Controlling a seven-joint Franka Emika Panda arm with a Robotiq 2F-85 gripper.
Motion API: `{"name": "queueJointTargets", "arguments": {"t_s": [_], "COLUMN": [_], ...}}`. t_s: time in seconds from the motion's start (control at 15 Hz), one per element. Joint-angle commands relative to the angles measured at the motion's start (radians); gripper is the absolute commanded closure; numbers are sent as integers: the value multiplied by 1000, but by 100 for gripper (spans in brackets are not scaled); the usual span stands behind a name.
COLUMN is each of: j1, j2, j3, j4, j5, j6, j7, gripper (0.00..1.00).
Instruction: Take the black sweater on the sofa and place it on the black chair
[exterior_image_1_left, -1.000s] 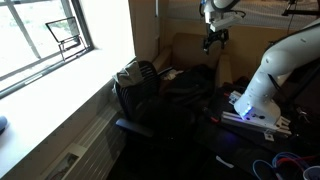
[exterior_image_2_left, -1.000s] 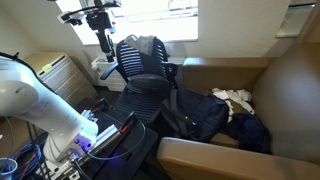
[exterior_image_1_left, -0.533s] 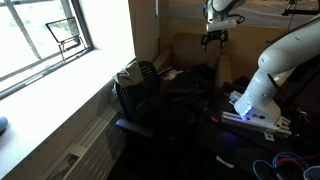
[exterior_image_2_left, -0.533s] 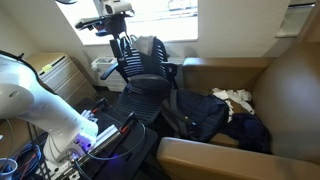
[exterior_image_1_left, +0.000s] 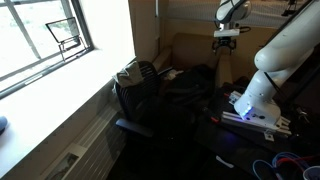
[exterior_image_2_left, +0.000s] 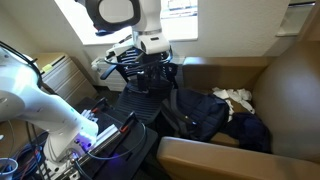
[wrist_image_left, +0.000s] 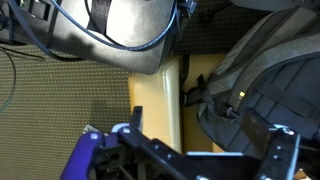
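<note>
**Claw wide open and empty, sweater lying on the sofa**

In an exterior view we see the gripper (exterior_image_1_left: 224, 41) held high on the white arm (exterior_image_1_left: 285, 55), in front of the tan back of the sofa (exterior_image_1_left: 190, 50). In the wrist view its two fingers (wrist_image_left: 135, 128) are spread far apart and we find nothing between them. Beneath them we make out a tan strip, with speckled carpet (wrist_image_left: 60, 100) on one side and a grey strapped bag (wrist_image_left: 265, 75) on the other.

We find the black sweater (exterior_image_2_left: 252, 132) in a rumpled heap on the sofa seat, near the inner corner. A white cloth (exterior_image_2_left: 236, 97) lies just beside it, and a dark backpack (exterior_image_2_left: 195, 115) sits against it on the side nearer the chair. The gripper is well apart from the sweater and touches none of the cloth.

The black chair (exterior_image_2_left: 132, 102) stands just beside the sofa's padded arm, below the window (exterior_image_1_left: 50, 35). In that exterior view the arm's wrist crosses in front of the chair's ribbed back and hides part of it. A grey cloth lies on the chair's back behind it.
</note>
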Motion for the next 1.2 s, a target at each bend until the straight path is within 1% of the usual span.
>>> {"name": "queueJointTargets", "arguments": {"t_s": [0.0, 0.13, 0.2, 0.47, 0.6, 0.67, 0.73, 0.8, 0.93, 1.0, 1.07, 1.13], "j1": [9, 14, 9, -28, -39, -8, -10, -8, 2, 12, 13, 9], "j2": [7, 96, 116, 280, 402, 272, 308, 318, 310, 290, 323, 350], "j3": [5, -28, -41, -160, -210, -205, -223, -226, -220, -221, -216, -213], "j4": [-10, 70, 90, 246, 339, 244, 270, 275, 270, 247, 269, 293], "j5": [-8, 73, 94, 230, 300, 245, 254, 254, 254, 227, 307, 354], "j6": [75, 115, 142, 240, 267, 241, 243, 243, 243, 283, 321, 338], "j7": [152, 172, 193, 162, 187, 176, 169, 168, 172, 198, 275, 284], "gripper": [0, 0, 0, 0, 0, 0, 0, 0, 0, 0, 0, 0]}}
